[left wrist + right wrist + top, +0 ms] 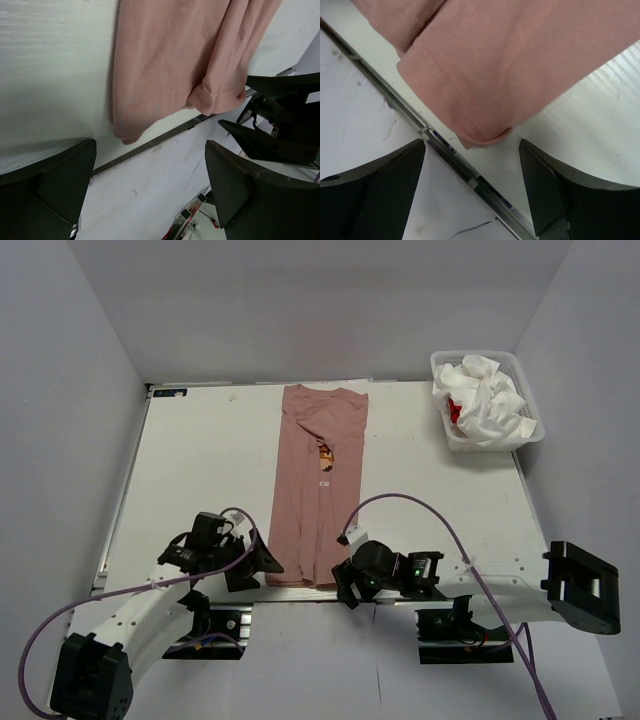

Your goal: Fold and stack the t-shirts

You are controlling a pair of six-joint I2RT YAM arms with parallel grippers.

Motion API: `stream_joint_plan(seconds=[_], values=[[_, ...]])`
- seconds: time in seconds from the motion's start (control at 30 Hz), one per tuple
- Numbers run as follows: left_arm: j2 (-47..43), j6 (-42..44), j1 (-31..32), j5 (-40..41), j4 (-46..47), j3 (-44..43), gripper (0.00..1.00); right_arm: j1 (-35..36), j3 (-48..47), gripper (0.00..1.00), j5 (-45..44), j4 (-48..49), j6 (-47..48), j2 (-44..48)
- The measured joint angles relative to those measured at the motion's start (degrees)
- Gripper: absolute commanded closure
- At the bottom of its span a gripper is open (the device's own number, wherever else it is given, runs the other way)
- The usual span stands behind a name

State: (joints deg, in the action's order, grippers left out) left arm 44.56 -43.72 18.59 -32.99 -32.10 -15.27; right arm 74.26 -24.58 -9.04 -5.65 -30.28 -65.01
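The dusty-pink t-shirt point(318, 483) lies on the table folded into a long narrow strip, collar at the far end, hem at the near edge, with a small print at its middle. My left gripper point(262, 562) is open and empty just left of the hem's near-left corner point(127, 134). My right gripper point(344, 590) is open and empty just right of the hem's near-right corner point(480, 134). Both sit at the table's near edge. White t-shirts point(482, 397), one showing a red patch, are crumpled in the basket.
A white lattice basket point(529, 436) stands at the far right of the table. The table's near edge with its metal rail point(450, 155) runs under both grippers. Grey walls enclose the back and sides.
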Motion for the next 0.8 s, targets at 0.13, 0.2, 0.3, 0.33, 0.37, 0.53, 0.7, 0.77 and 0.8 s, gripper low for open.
stream_joint_plan(seconds=[0.13,0.2,0.3,0.33,0.37,0.53,0.7,0.77,0.8], values=[[1.25,-1.09,1.36,-0.07,-0.26,0.00,0.03,0.00,-0.55,0.28,-1.53,1.07,-0.96,-1.57],[3.39,-1.95,2.08,-0.57,0.52,0.00,0.07,-0.02,-0.52,0.33,-2.08,1.27,-1.40,-1.79],[7.28,-3.15,2.69,-1.14,2.64,-0.11,0.22,-0.04,-0.33,0.36,-3.04,1.33,-2.21,-1.79],[8.35,-3.45,2.84,-1.16,2.95,-0.22,0.27,-0.04,-0.31,0.36,-3.26,1.36,-2.36,-1.79],[9.38,-3.82,2.97,-1.11,3.28,-0.26,0.31,-0.07,-0.22,0.36,-3.37,1.46,-2.49,-1.86],[11.21,-4.26,3.41,1.95,3.37,-0.61,0.58,-0.37,-0.07,0.46,-3.54,4.24,-2.54,-3.30],[11.04,-4.13,3.45,6.08,3.02,-0.66,0.94,-0.59,-0.79,0.74,-3.41,7.30,-2.86,-6.60],[11.04,-4.24,3.45,7.06,3.43,-0.63,1.00,-0.70,-1.62,0.85,-3.54,7.26,-3.26,-7.91],[10.97,-3.93,3.48,7.19,3.87,-0.63,1.00,-0.76,-2.14,0.89,-3.72,6.93,-3.52,-8.46]])
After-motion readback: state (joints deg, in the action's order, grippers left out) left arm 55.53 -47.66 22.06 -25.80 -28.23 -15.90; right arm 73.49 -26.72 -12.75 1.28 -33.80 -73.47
